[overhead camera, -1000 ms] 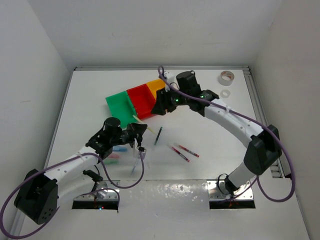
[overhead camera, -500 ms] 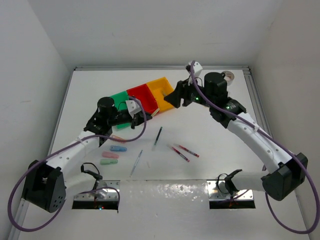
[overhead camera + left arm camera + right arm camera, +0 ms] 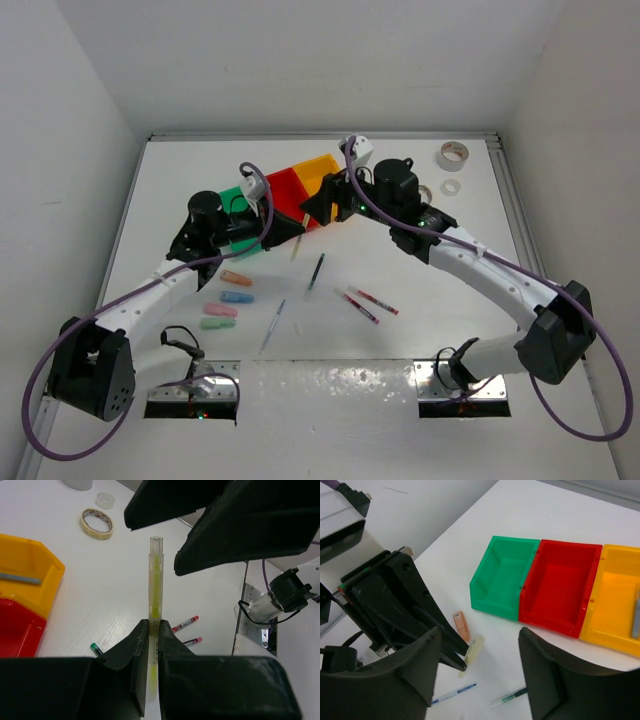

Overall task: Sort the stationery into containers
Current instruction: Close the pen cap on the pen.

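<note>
My left gripper [image 3: 154, 625] is shut on a yellow pen [image 3: 155, 580], which sticks out forward past its fingertips. In the top view that gripper [image 3: 288, 228] hovers just in front of the red bin [image 3: 285, 186], with the yellow pen [image 3: 296, 249] hanging below it. My right gripper [image 3: 480, 636] is open, its jaws wide on either side of the pen's tip [image 3: 475, 647] without touching it. The green bin [image 3: 502, 577], red bin [image 3: 560, 585] and yellow bin [image 3: 615, 597] sit joined in a row. A grey piece [image 3: 636, 612] lies in the yellow bin.
On the table lie a dark green-capped pen [image 3: 317, 270], two red pens [image 3: 366, 302], a blue pen [image 3: 274, 325], and orange [image 3: 236, 278], blue [image 3: 237, 297] and green [image 3: 218, 322] pastel pieces. Tape rolls [image 3: 452, 155] sit at the back right.
My left gripper carried the yellow pen up from the table's middle towards the bins. My right gripper swung right, came back left facing the pen, and opened wider.
</note>
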`<state>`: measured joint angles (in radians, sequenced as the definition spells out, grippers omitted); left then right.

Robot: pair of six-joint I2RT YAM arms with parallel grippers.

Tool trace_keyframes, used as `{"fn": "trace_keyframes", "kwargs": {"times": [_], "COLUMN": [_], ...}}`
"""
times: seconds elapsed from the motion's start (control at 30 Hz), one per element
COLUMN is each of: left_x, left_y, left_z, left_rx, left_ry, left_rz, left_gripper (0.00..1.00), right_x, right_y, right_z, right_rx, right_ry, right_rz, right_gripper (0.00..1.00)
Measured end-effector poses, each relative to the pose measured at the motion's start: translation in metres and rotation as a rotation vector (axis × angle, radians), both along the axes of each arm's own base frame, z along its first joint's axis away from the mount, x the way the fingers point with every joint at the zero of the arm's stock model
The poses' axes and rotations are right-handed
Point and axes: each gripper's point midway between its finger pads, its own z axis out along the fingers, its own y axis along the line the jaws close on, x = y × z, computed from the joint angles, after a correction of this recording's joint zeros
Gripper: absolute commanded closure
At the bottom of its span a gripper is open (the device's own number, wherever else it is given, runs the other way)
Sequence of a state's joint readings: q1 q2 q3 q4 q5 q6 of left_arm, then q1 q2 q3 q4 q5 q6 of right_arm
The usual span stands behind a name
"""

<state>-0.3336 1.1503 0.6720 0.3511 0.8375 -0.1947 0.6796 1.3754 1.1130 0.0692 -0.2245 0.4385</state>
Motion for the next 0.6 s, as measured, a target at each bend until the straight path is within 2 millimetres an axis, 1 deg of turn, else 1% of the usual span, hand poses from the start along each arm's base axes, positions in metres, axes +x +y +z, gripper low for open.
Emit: {"fn": "trace_keyframes", "kwargs": {"times": [0.07, 0.13, 0.17, 0.2, 0.37, 0.43, 0.47, 0.5, 0.6], "left_x": [0.001, 0.002, 0.002, 0.002, 0.004, 0.006, 0.007, 0.008, 0.009], "left_y": [0.0, 0.0, 0.0, 0.0, 0.001, 0.001, 0.001, 0.002, 0.002], "left_z": [0.002, 0.003, 0.004, 0.004, 0.003, 0.004, 0.005, 0.005, 0.005], "left_rx": [-0.011, -0.018, -0.021, -0.022, -0.027, -0.032, -0.035, -0.037, -0.042], "left_ry": [0.009, 0.011, 0.013, 0.016, 0.026, 0.025, 0.026, 0.025, 0.033], "left_rz": [0.007, 0.012, 0.015, 0.017, 0.035, 0.044, 0.049, 0.054, 0.069], "left_gripper": [1.0, 1.0, 1.0, 1.0, 1.0, 1.0, 1.0, 1.0, 1.0], "right_x": [0.001, 0.002, 0.003, 0.004, 0.005, 0.005, 0.005, 0.005, 0.003], "right_y": [0.001, 0.004, 0.005, 0.007, 0.014, 0.015, 0.016, 0.017, 0.022], "right_z": [-0.003, -0.005, -0.007, -0.009, -0.021, -0.023, -0.022, -0.022, -0.02], "right_rx": [0.002, 0.006, 0.009, 0.01, 0.008, 0.008, 0.016, 0.016, 0.038], "right_ry": [0.006, 0.014, 0.018, 0.022, 0.058, 0.066, 0.068, 0.063, 0.064], "right_rz": [-0.014, -0.018, -0.021, -0.021, -0.018, -0.017, -0.016, -0.011, -0.006], "right_gripper": [0.47, 0.52, 0.58, 0.61, 0.63, 0.79, 0.94, 1.0, 1.0]}}
